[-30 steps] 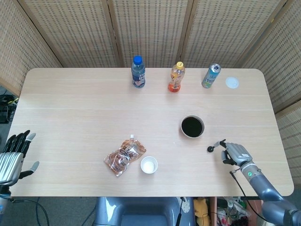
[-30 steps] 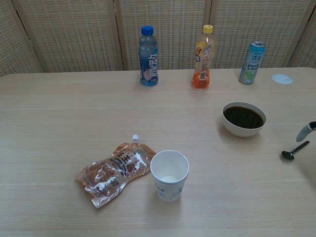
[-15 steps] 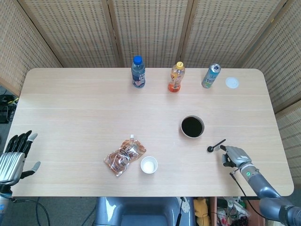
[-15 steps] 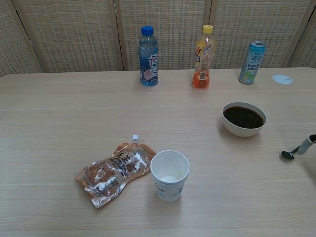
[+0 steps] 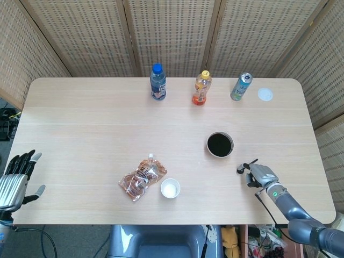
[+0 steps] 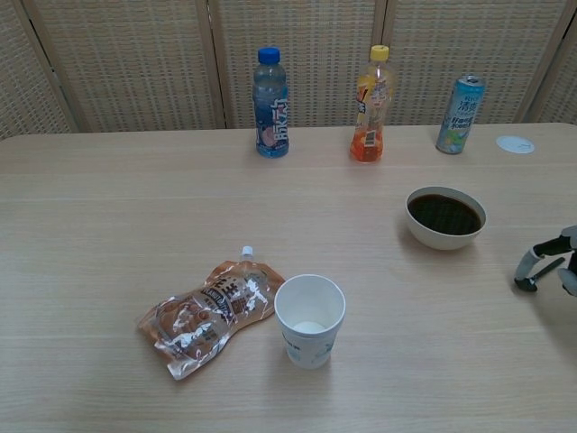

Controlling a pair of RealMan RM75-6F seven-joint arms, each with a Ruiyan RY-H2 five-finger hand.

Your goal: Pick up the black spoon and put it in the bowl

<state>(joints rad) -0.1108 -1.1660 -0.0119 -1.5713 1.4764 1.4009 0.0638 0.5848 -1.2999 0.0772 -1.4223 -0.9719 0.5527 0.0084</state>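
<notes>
The black spoon lies flat on the table, right of and nearer than the white bowl of dark liquid. My right hand is at the spoon's handle end, fingers curled and reaching down over the handle; the spoon still rests on the wood. In the chest view only the fingers of this hand show at the right edge, one tip coming down beside the spoon's head, with the bowl to their left. My left hand hangs open off the table's front left corner, holding nothing.
A white paper cup and a clear snack pouch sit front centre. A blue bottle, an orange bottle, a can and a white lid line the far edge.
My right hand has slid left and its fingers have come down over the spoon's handle. The spoon has stayed in place. The left hand has not moved.
</notes>
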